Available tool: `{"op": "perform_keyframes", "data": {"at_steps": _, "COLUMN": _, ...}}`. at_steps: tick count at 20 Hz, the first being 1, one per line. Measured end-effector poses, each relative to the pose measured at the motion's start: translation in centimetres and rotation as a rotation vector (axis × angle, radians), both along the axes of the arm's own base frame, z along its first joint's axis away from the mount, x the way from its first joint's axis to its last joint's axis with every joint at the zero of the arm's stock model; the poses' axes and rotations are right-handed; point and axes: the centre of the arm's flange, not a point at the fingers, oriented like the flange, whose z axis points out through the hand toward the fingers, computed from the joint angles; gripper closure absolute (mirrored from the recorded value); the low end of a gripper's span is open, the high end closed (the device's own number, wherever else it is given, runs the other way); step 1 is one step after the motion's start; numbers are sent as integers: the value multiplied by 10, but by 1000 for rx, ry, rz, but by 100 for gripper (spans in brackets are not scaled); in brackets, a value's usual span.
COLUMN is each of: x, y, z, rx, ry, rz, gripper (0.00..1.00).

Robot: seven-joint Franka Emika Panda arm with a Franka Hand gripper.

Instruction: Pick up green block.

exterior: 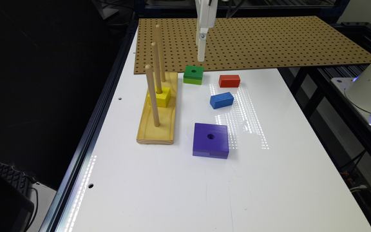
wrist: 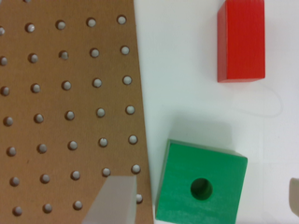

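Note:
The green block [exterior: 193,74] [wrist: 202,185] lies flat on the white table [exterior: 179,180], beside the pegboard's front edge, with its round hole facing up. It has a dark green top and a lime lower band. My gripper [exterior: 201,53] [wrist: 204,198] hangs above it, a little toward the pegboard side, not touching it. In the wrist view the gripper is open: one pale finger [wrist: 112,201] is over the pegboard edge and the other sits at the frame's edge, with the block between them below.
A brown pegboard [exterior: 256,42] covers the far table. A wooden peg stand [exterior: 157,112] with three tall pegs and a yellow block [exterior: 159,96] stands to the exterior view's left. A red block [exterior: 229,81], blue block [exterior: 221,100] and purple square [exterior: 211,140] lie nearby.

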Motion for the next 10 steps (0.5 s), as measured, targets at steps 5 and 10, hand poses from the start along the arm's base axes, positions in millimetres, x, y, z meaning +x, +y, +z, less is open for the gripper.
{"op": "perform_keyframes", "data": {"at_steps": 5, "x": 3, "y": 5, "z": -19, "rx": 4, "ry": -8, "rz": 1, "gripper": 0}}
{"op": "perform_keyframes", "data": {"at_steps": 10, "x": 3, "y": 7, "z": -21, "rx": 5, "ry": -7, "rz": 0, "gripper": 0}}
